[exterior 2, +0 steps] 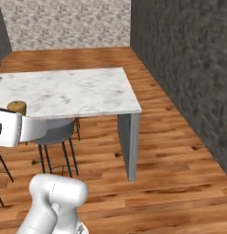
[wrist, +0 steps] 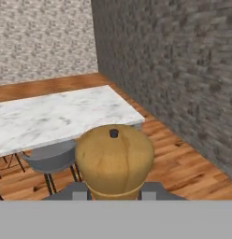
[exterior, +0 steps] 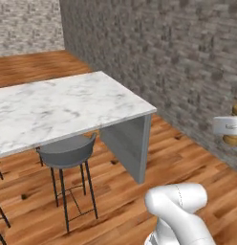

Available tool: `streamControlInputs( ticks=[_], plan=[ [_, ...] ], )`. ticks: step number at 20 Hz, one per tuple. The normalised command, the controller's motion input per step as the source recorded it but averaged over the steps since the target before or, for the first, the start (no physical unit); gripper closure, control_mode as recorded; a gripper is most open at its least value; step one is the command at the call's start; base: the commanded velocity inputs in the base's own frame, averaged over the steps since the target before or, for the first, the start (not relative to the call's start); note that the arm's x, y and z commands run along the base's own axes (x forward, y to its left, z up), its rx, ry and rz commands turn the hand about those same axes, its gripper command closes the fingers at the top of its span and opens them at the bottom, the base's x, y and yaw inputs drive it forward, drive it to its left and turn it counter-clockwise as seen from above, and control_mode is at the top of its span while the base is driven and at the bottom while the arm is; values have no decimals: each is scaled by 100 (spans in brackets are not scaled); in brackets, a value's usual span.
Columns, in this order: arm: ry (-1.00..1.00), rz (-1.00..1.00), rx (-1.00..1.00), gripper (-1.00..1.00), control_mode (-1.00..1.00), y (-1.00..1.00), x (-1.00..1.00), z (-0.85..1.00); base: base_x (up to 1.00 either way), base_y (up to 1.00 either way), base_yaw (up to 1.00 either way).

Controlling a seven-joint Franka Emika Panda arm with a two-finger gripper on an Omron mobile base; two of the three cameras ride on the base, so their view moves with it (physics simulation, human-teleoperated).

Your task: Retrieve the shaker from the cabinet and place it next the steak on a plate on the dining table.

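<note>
Shaker gripped in the hand, off the end of the tabletop

Seen from the left base view, one long white marble tabletop (exterior: 68,107) stands on a wooden floor (exterior: 177,162) beside a grey brick wall (exterior: 163,57). One round grey stool (exterior: 68,152) is tucked under its near edge, and thin dark legs of others show at the left border. Well to the right of the tabletop's end, the hand (exterior: 228,126) sits at the picture's edge, with one golden-brown shaker (exterior: 233,139) showing above and below it.

From the right base view, the same tabletop (exterior 2: 65,93) fills the middle, with one stool (exterior 2: 53,132) below its near edge. The hand (exterior 2: 8,128) lies at the left border, in front of that near edge, and the shaker's (exterior 2: 17,107) rounded top rises just over it.

Along the hand view, one shaker (wrist: 114,161) stands upright and close, a small dark hole in its crown. Two dark fingertips (wrist: 79,190) press against its sides, so the hand is closed on it. Behind it lie the tabletop's (wrist: 57,116) far end and one stool (wrist: 47,158).
</note>
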Motion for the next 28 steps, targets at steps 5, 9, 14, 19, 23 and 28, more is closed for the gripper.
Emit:
streamControlInputs(
  ticks=[5,9,14,19,23,28],
  plan=[
    [0,0,0,100,100,0,0,0,100,-100,12],
    [0,0,0,100,100,0,0,0,100,-100,11],
    [0,0,0,100,100,0,0,0,100,-100,14],
    [0,0,0,100,100,0,0,0,100,-100,18],
    [0,0,0,100,100,0,0,0,100,-100,27],
    [0,0,0,100,100,0,0,0,100,-82,42]
  ],
)
